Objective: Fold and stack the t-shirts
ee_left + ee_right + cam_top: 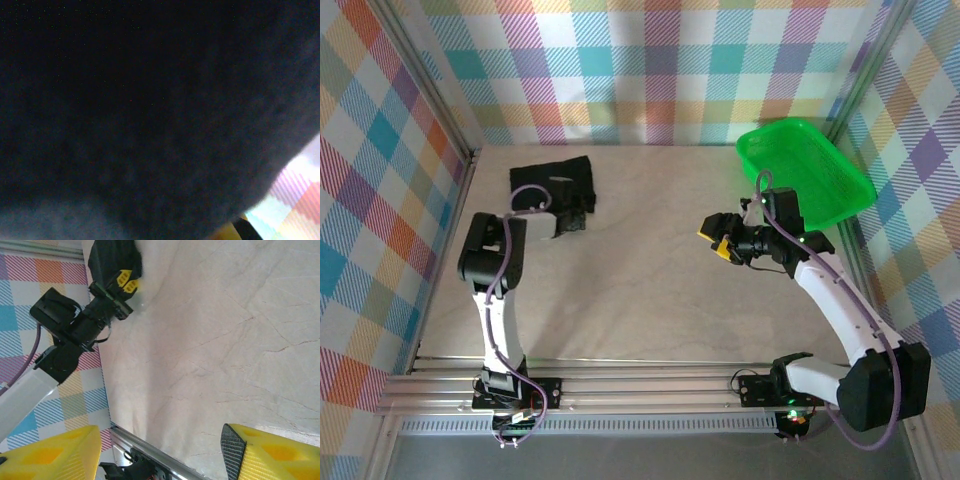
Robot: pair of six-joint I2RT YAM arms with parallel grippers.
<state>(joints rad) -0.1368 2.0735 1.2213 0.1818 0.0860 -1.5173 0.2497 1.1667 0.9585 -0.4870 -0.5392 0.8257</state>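
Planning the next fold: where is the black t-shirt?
Top view: the black t-shirt lies folded at the far left of the table, its near edge in the left claw, opposite the green basket.

The t-shirt (555,178) is plain black. The basket (820,170) at the far right is bright green. The table (650,270) is pale cream with thin lines. The walls (650,70) have checks of pink, blue, yellow and orange. The right gripper (160,450) has yellow fingers (270,455).
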